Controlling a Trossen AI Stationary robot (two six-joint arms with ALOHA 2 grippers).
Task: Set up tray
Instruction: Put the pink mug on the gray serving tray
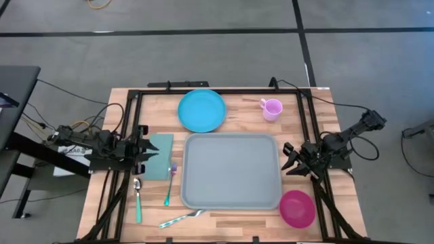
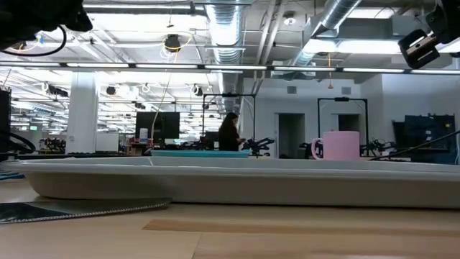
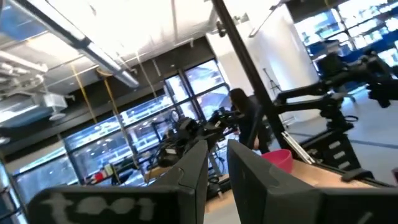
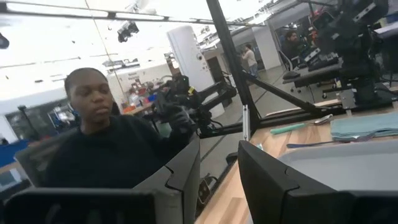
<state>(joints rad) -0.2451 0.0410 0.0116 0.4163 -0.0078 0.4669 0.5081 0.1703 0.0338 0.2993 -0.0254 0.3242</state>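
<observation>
The grey-blue tray (image 1: 230, 169) lies flat in the middle of the wooden table; the low view shows its long rim (image 2: 237, 183). My left gripper (image 1: 148, 154) hangs above the left edge of a teal napkin (image 1: 159, 156), tipped upward, fingers a narrow gap apart (image 3: 216, 149) and empty. My right gripper (image 1: 287, 160) hangs at the tray's right rim, pointing across it, open (image 4: 219, 149) and empty.
A blue plate (image 1: 201, 110) and a pink cup (image 1: 271, 108) stand behind the tray, and a pink bowl (image 1: 297, 208) sits at its near right corner. A spoon (image 1: 137, 196) and two more utensils (image 1: 182, 218) lie near left. A person (image 4: 93, 143) sits beyond the table's near side.
</observation>
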